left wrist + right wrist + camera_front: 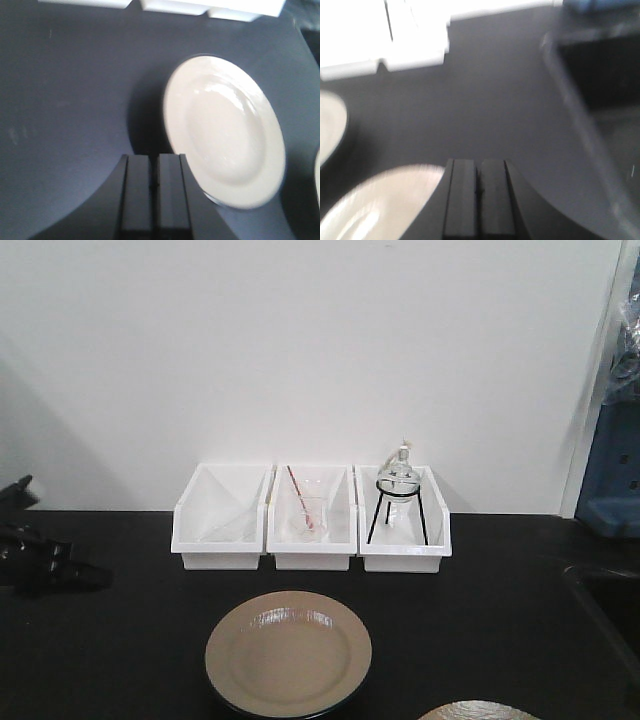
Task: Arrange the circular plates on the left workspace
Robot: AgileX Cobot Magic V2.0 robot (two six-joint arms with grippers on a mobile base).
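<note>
One round tan plate lies flat on the black countertop, in front of the middle bin; the left wrist view shows this plate to the right of my left gripper. A second plate peeks in at the bottom edge of the front view, and the right wrist view shows that plate just left of my right gripper. My left gripper is shut and empty, above bare countertop beside the first plate. My right gripper is shut and empty too.
Three white bins stand in a row by the wall: an empty one, one with a glass and a red rod, one with a flask on a black tripod. A recessed sink lies at the right. A black arm part sits at the left edge.
</note>
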